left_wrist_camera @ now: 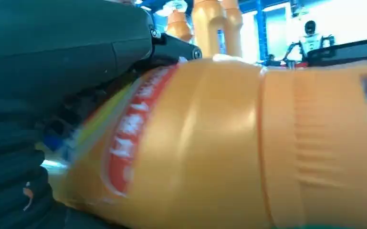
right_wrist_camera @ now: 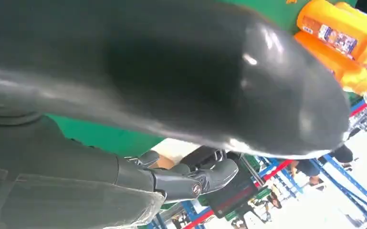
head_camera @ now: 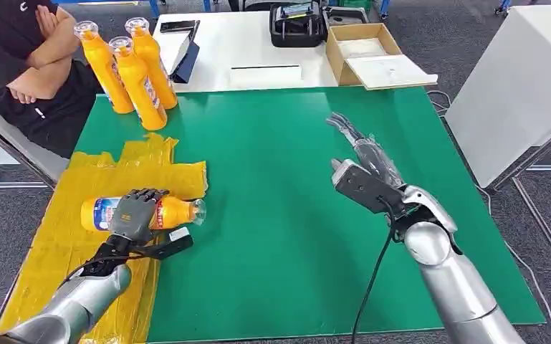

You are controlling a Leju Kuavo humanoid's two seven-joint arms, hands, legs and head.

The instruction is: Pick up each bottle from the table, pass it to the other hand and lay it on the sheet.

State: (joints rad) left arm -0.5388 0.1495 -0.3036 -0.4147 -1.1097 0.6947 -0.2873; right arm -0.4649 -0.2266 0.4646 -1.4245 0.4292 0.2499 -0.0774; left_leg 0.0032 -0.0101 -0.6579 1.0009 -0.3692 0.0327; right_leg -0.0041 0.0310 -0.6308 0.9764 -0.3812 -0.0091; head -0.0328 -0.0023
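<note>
1. Green counter (head_camera: 286, 215) fills the middle of the head view, with grey carpet all around it and a white table behind it at 12 o'clock.
2. Over at 9 o'clock, a crinkled yellow sheet (head_camera: 79, 179) covers the counter's edge.
3. On that sheet lies an orange bottle (head_camera: 175, 212), flat on its side, its clear cap pointing toward 3 o'clock, just past the sheet's edge.
4. And the left hand (head_camera: 135, 212) is right on top of it, dark fingers draped over the label; up close in the left wrist view the bottle (left_wrist_camera: 248, 143) sits tight against the hand's grey cover (left_wrist_camera: 62, 47).
5. Right hand (head_camera: 362, 163) hangs above the green at 3 o'clock, fingers stretched out straight toward 12 o'clock, spread and holding nothing.
6. Three more orange bottles (head_camera: 132, 72) stand upright, bunched together at 11 o'clock on the counter's far corner.
7. A person (head_camera: 29, 57) in a dark top sits with arms folded, just beyond that corner.
8. A cardboard box (head_camera: 362, 54) rests on the white table.
</note>
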